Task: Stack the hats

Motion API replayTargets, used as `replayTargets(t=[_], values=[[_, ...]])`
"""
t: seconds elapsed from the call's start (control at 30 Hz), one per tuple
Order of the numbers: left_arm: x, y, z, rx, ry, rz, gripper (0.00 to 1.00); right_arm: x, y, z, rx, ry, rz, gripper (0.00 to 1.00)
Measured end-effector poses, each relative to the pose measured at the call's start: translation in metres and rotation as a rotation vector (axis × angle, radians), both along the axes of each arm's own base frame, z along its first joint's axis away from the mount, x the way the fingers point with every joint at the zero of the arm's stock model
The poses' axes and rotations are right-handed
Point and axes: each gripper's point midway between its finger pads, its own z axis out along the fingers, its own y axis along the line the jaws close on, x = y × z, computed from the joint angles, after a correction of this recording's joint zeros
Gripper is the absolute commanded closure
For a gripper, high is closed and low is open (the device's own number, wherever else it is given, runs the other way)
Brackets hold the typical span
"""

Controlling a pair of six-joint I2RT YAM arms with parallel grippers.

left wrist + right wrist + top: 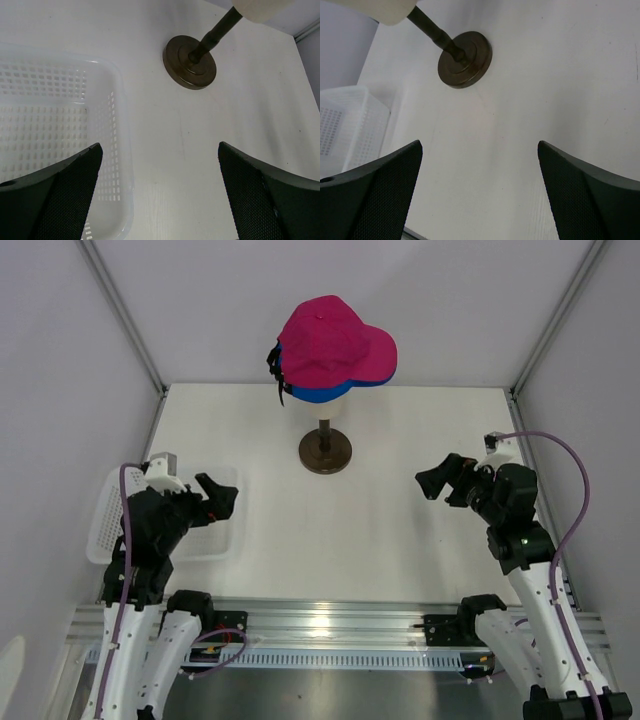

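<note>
Shows magenta pink fabric baseball cap (335,340) pulled over bright blue fabric cap (322,394), both on cream mannequin head (327,412) with dark round stand (325,451), far centre of white tabletop (400,540). Places white perforated plastic basket (105,530) at left edge, partly under left fingers (55,200). Finds left fingers and right fingers (375,195) spread wide, gripping nothing, 1 pair either side, well short of the 2 caps.

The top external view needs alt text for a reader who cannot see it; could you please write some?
A magenta cap sits stacked over a blue cap on a cream mannequin head, whose dark stand is at the far middle of the table. Nearer, the left gripper and right gripper hang open and empty, the left one by a white basket.
</note>
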Motion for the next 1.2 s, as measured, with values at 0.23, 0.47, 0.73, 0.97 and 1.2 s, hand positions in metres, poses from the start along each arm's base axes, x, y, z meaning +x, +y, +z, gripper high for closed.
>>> replayTargets(t=[0.23,0.47,0.73,0.97,1.2], values=[[-0.004,0.001,0.007,-0.002,-0.032,0.001,0.0,0.002,0.003,-0.004,-0.023,-0.008,0.014,0.01],[-0.002,0.006,0.006,0.01,-0.034,0.033,0.0,0.003,-0.001,0.001,-0.03,-0.031,-0.012,0.01],[-0.001,0.015,0.001,0.027,-0.029,0.08,0.01,0.005,-0.007,0.006,-0.047,-0.05,-0.039,0.0],[-0.004,0.025,-0.003,0.049,-0.015,0.13,0.01,0.009,-0.015,0.019,-0.069,-0.079,-0.084,0.0],[-0.005,0.03,-0.007,0.07,-0.002,0.156,0.01,0.01,-0.023,0.017,-0.094,-0.058,-0.124,0.0]])
